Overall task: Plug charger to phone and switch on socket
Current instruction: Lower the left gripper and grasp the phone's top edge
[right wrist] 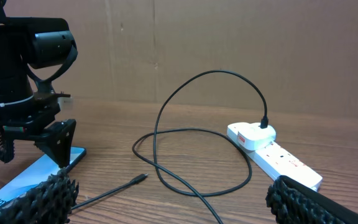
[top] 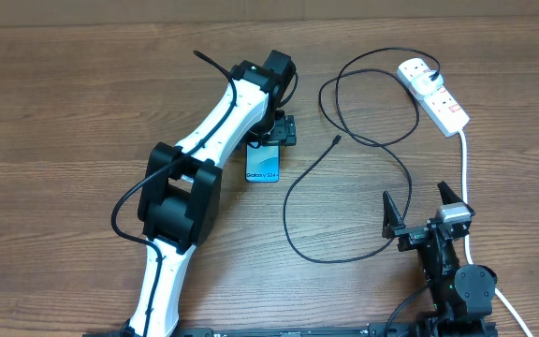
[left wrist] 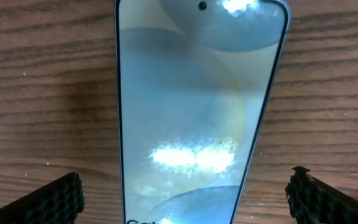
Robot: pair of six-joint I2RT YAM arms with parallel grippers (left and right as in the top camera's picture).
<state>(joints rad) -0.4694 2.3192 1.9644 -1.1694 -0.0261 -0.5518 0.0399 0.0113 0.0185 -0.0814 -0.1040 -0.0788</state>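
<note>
Watching the overhead feed, I saw the phone (top: 262,167) lying flat on the table (top: 82,84), screen up, its far end hidden under the left gripper (left wrist: 185,202). The left wrist camera showed what the overhead hid: the two fingers (left wrist: 51,199) stood apart, one on either side of the phone, clear of its edges. The socket (top: 433,92) lay well to the right of the phone. A white plug (right wrist: 252,134) sat in the outlet farthest from me, and the charger (right wrist: 219,72) looped from it back toward the phone. Its connector tip (top: 337,140) rested on the wood near the phone's right side, apart from it. The right gripper (top: 422,208) hung to the right of the phone and nearer me, jaws wide and holding nothing.
</note>
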